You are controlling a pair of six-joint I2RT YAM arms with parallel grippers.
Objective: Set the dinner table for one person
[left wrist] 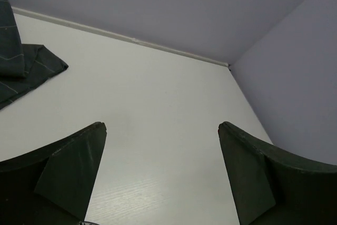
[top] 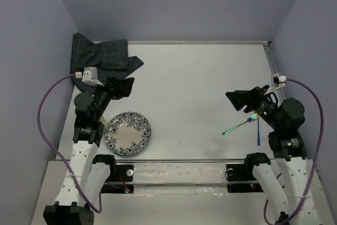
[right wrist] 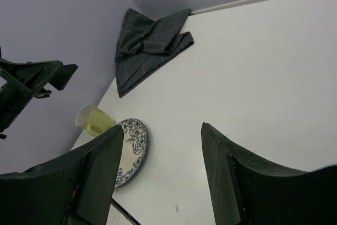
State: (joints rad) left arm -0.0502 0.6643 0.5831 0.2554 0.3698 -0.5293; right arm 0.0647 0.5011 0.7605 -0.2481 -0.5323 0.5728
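The white dinner table [top: 195, 82] fills the top view. A blue-and-white floral plate [top: 127, 133] lies at its near left; it also shows in the right wrist view [right wrist: 131, 148]. A yellow-green cup [right wrist: 93, 120] stands beside the plate, mostly hidden by the left arm in the top view. An iridescent fork [top: 239, 125] and a blue utensil [top: 258, 130] lie at the near right. My left gripper [top: 124, 87] is open and empty above the table, left of centre. My right gripper [top: 243, 100] is open and empty above the fork.
A dark grey checked cloth [top: 100, 56] lies crumpled in the far left corner, also in the left wrist view [left wrist: 21, 67] and the right wrist view [right wrist: 150, 43]. Purple walls close in the left, far and right sides. A rail runs along the near edge [top: 179, 163].
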